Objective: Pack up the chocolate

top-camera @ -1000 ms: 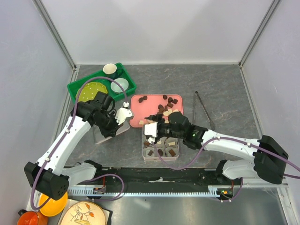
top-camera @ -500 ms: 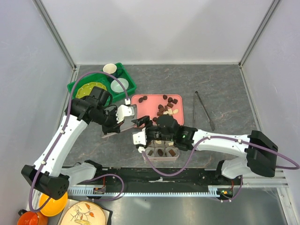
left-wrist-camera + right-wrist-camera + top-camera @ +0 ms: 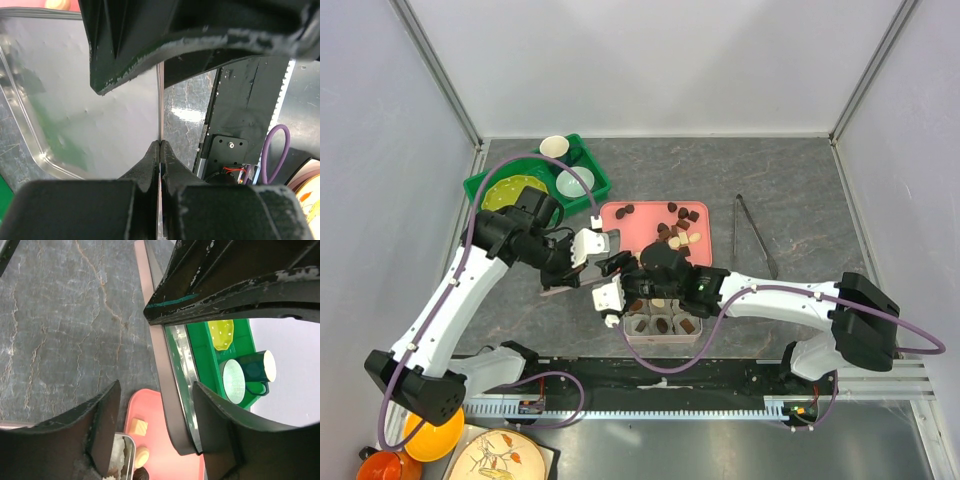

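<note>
At the tin's left edge: left gripper (image 3: pixel 160 145) is pinched shut on the metal lid's (image 3: pixel 100 100) thin rim. Right gripper (image 3: pixel 157 390) is part-open, jaws straddling the same lid, no grip yet. Risk: if right closes off-centre, the lid twists out of that thin hold and drops on the tin (image 3: pixel 660 341), scattering pieces. Chocolate (image 3: pixel 663 325) sits in the compartments just right of the right gripper, more on the pink tray (image 3: pixel 640 225) behind

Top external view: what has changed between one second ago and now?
The right gripper swung left, from above the tin to the lid; its open fingers now straddle the lid's edge. The left gripper shifted slightly toward the pink tray with the lid, staying shut on it. The tin, the pink tray, the chocolates and the tongs did not move.
</note>
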You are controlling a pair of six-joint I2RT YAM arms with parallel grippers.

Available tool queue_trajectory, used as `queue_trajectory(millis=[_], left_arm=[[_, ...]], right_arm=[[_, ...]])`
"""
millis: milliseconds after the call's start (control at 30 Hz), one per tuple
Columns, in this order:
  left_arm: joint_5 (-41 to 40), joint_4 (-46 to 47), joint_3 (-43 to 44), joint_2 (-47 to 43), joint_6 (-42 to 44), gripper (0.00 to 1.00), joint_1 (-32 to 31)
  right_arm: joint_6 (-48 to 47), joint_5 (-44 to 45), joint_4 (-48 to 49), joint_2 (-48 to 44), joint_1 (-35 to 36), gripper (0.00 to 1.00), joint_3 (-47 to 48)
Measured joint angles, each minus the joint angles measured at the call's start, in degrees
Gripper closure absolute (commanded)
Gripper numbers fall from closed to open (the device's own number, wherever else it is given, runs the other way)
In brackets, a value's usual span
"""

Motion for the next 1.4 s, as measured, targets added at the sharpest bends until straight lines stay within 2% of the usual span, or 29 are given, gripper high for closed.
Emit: queue_trajectory(millis=[200, 233, 333, 533, 567, 667, 700, 767, 800, 867, 933, 967, 1000, 1233, 1367, 1400], left_arm=[[-0.02, -0.04, 0.0, -0.07, -0.02, 0.98, -1.27], [-0.02, -0.07, 0.0, -0.09, -0.02, 0.99, -1.4], [0.0, -0.17, 0.0, -0.24, -0.02, 0.98, -1.73], [-1.42, -0.33, -0.07, -0.9, 0.11, 0.99, -1.88], [-1.53, -0.26, -0.07, -0.96, 0.13, 0.98, -1.9], [-1.68, -0.07, -0.04, -1.14, 0.15, 0.85, -1.9], [-1.84, 0.0, -0.02, -1.16, 0.07, 0.75, -1.9], [-2.97, 0.07, 0.35, -1.22, -0.52, 0.67, -1.9], [-3.98, 0.31, 0.63, -1.6, -1.77, 0.59, -1.92], [-8.57, 2.91, 0.7, -3.65, -4.59, 0.52, -2.01], [-13.6, 7.72, 0.7, -6.67, -7.08, 0.39, -2.01], [-16.92, 11.21, 0.7, -8.81, -8.52, 0.37, -2.01], [-19.04, 13.81, 0.7, -10.23, -9.31, 0.25, -2.01], [-34.82, 32.35, 0.22, -17.18, -15.06, 0.19, -1.86], [-37.68, 35.69, 0.22, -17.22, -17.42, 0.15, -1.75], [-37.66, 35.87, 0.2, -17.18, -17.84, 0.1, -1.73]], right_arm=[[-0.9, 0.57, -1.84, 0.11, 0.0, 0.54, 0.72], [-1.11, 0.79, -2.12, 0.11, 0.0, 0.66, 0.83], [-1.99, 1.49, -2.97, 0.39, 0.0, 0.87, 1.38], [-2.64, 2.16, -5.6, 1.66, 0.39, 0.99, 3.15], [-2.71, 2.34, -5.81, 1.68, 0.39, 1.0, 3.28], [-2.82, 2.78, -5.99, 1.68, 0.44, 1.0, 3.5], [-2.78, 2.89, -5.99, 1.66, 0.48, 1.0, 3.5], [-2.64, 3.26, -5.97, 1.66, 0.52, 1.0, 3.52], [-2.51, 3.78, -6.16, 1.62, 0.52, 1.0, 3.52], [-2.27, 4.7, -6.84, 1.51, 0.55, 1.0, 3.52], [-1.55, 5.64, -7.43, 0.85, 0.55, 1.0, 3.52], [-0.96, 5.86, -7.78, 0.28, 0.57, 1.0, 3.52], [-0.37, 5.99, -8.02, -0.24, 0.66, 1.0, 3.52], [10.64, 7.65, -13.16, -7.56, 1.27, 0.91, 5.53], [21.64, 9.35, -19.34, -11.17, 1.27, 0.9, 10.32], [24.9, 9.64, -21.0, -12.26, 0.96, 0.92, 11.28]])
